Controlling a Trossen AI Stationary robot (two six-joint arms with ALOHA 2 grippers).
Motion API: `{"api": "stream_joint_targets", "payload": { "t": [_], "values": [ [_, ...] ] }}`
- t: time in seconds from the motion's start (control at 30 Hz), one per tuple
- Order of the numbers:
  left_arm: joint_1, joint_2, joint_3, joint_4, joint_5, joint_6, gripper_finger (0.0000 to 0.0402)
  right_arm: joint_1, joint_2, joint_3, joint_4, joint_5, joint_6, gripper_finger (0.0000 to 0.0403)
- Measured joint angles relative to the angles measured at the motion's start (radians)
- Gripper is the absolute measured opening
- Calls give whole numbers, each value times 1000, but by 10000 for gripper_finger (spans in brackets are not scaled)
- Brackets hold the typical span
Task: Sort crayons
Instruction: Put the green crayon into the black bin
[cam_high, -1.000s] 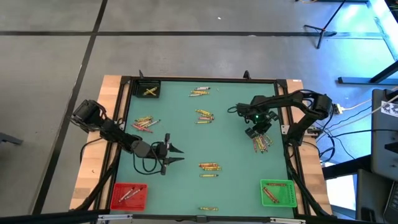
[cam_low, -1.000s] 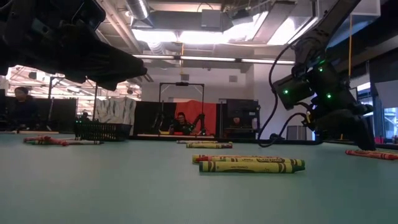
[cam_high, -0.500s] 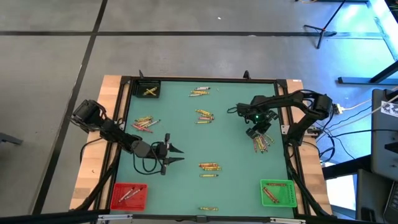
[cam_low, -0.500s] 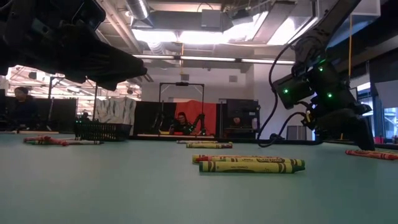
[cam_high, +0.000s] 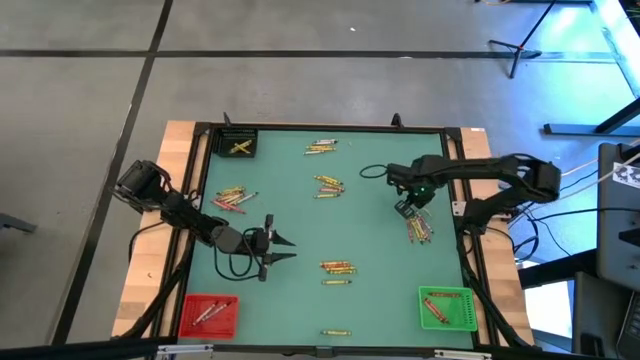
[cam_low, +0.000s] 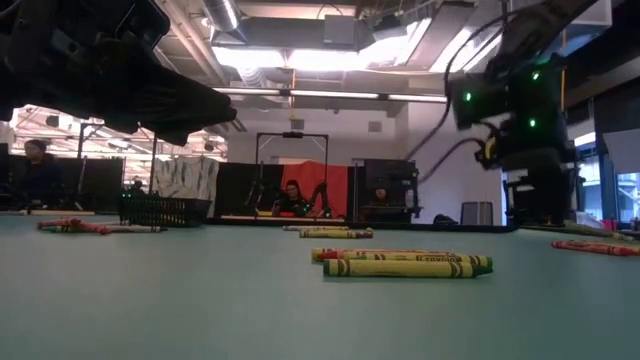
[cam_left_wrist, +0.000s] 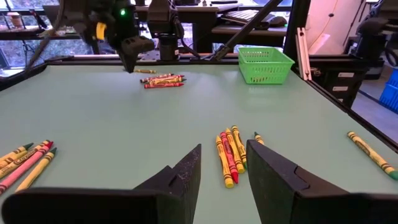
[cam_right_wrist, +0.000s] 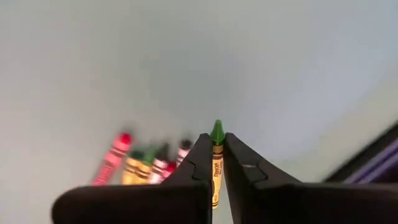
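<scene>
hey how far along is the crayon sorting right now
Early on. Done: a few crayons lie in the red bin, green bin and black bin. In hand: the right gripper is shut on a green crayon. Left: several clusters lie on the table; the left gripper waits open.

crayons (cam_low: 405, 266) with printed wrappers, lettering too small to read

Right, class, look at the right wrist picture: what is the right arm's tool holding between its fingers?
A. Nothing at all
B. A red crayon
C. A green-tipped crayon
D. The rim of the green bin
C. In the right wrist view the right tool is shut on a green-tipped crayon whose point sticks out past the fingers, above the loose crayons on the table.
</scene>
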Motion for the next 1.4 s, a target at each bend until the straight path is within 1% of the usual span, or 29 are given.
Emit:
{"api": "stream_joint_targets", "payload": {
  "t": [0.27,0.43,0.57,0.67,0.8,0.9,1.03,1.13,1.23,1.4],
  "values": [
    [5,0,0,0,0,0,112,196,-123,1,197,100,29,14],
    [38,0,1,0,1,-17,112,321,-136,1,383,184,15,14],
    [97,0,1,-1,11,-63,112,400,-108,2,603,237,-63,14],
    [140,0,25,-38,43,-90,112,442,-62,2,806,239,-142,14],
    [178,12,107,-176,95,-106,112,480,29,2,1064,218,-257,14],
    [200,32,180,-275,143,-106,112,494,101,3,1242,186,-325,14],
    [231,42,234,-304,211,-109,115,505,184,3,1447,111,-369,14],
    [246,41,241,-305,226,-113,130,516,221,3,1523,84,-370,14],
    [256,42,241,-299,252,-136,147,531,246,3,1571,88,-371,15],
    [257,42,241,-287,237,-140,155,539,276,3,1662,89,-379,14]
  ]
}}
